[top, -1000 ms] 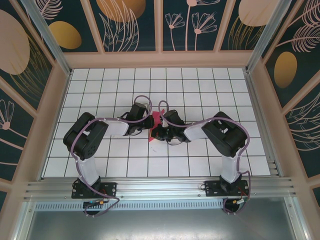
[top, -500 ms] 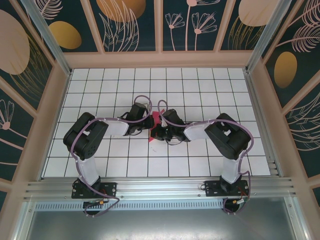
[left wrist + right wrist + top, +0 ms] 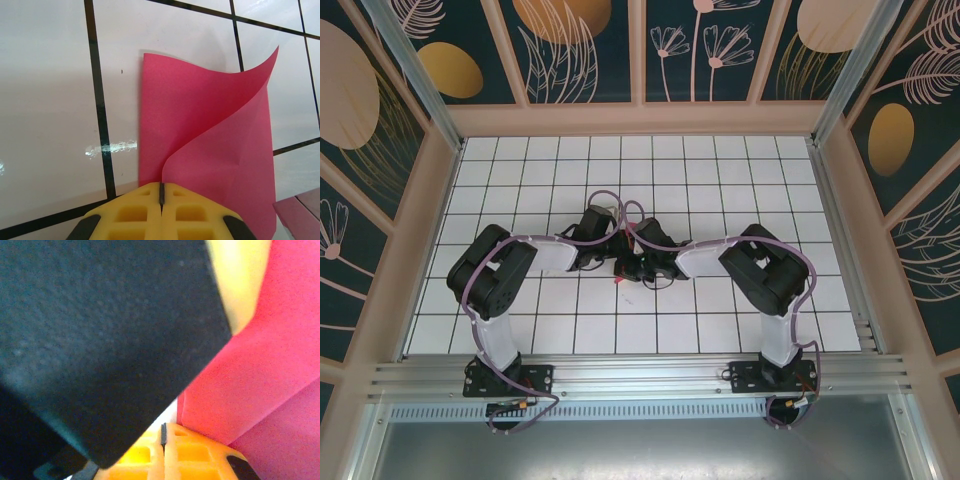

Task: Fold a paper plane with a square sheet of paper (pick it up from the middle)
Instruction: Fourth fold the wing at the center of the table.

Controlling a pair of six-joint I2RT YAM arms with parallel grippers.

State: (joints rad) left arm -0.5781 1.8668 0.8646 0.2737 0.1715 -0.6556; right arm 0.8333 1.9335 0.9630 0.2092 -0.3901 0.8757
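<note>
Between floral walls [image 3: 570, 50], gridded tabletop [image 3: 720, 170] with paper [image 3: 200, 125]

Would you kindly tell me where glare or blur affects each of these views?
Left wrist: sharp, with a white glare streak on the table beside the paper. Right wrist: a close, blurred dark shape covers the upper left. Top external: evenly lit, sharp.

arms [image 3: 498, 335]: black joints, white links | cables [image 3: 467, 298]: purple | fingers [image 3: 135, 215]: yellow

square sheet of paper [image 3: 200, 130]: thin, matt. table [image 3: 45, 100]: glossy tiles w/ glare. left gripper [image 3: 161, 192]: yellow plastic, smooth.
</note>
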